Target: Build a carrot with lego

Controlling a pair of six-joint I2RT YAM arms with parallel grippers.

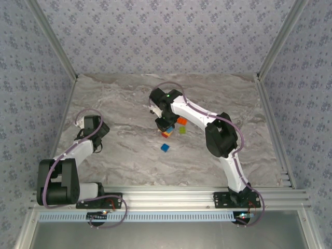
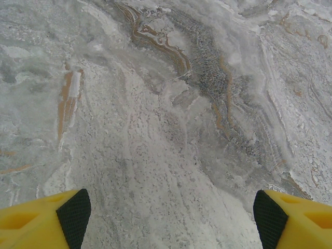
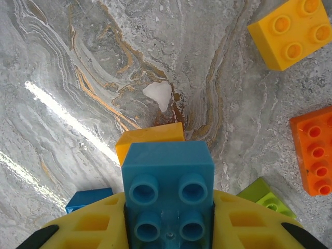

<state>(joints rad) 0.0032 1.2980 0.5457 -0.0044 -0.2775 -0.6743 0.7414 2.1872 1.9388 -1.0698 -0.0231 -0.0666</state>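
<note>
At the middle of the tabletop (image 1: 124, 104), the right fingers (image 3: 93, 228) clamp a blue brick (image 3: 168, 176), with a yellow-orange brick (image 3: 150, 137) showing just beyond it. Around them lie a yellow brick (image 3: 290, 33), an orange brick (image 3: 314, 150) and a lime brick (image 3: 267, 199). The left fingers (image 2: 46, 218) stand wide apart over bare tabletop.

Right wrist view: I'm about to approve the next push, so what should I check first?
1. Grip: right gripper shut on blue brick: ok.
2. Hold: brick square between fingers, studs facing camera: ok.
3. Alignment with yellow-orange brick behind it: cannot tell, mostly hidden.
4. Clearance: orange brick and lime brick apart from fingers: ok.
5. Other arm: left gripper open over bare table: ok.
</note>
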